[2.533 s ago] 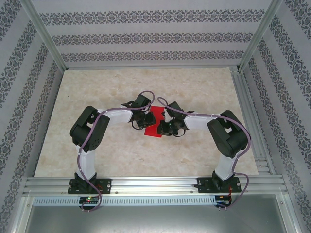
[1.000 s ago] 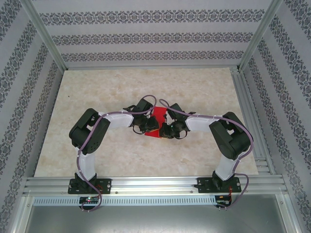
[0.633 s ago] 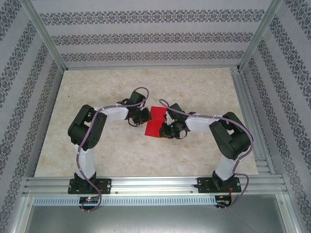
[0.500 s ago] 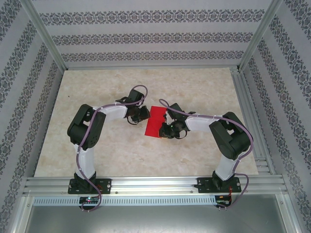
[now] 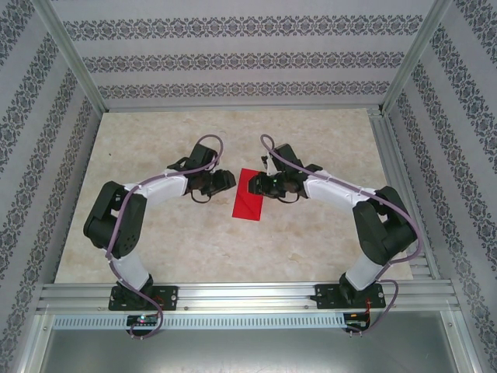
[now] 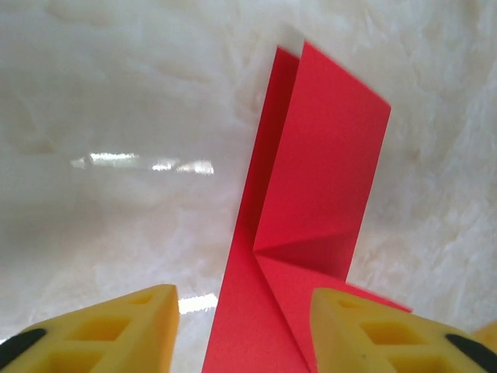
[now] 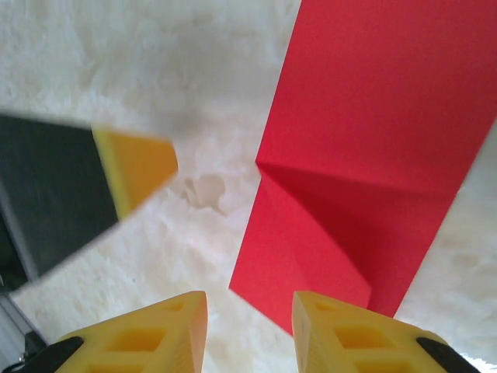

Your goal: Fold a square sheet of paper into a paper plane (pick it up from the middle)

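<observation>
Left gripper (image 5: 223, 180) and right gripper (image 5: 262, 183), both spread and pinching nothing, sit just either side of the red paper (image 5: 250, 194), which lies flat as a narrow folded strip (a diagonal crease shows). For the next crease, one gripper should probably pin while the other presses. A marbled table (image 5: 155, 155) lies beneath the paper and patterned walls (image 5: 233, 58) stand beyond.

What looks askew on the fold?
The red paper looks unevenly folded: in the left wrist view the upper flap stops short, leaving a strip of the lower layer exposed along its left edge.
</observation>
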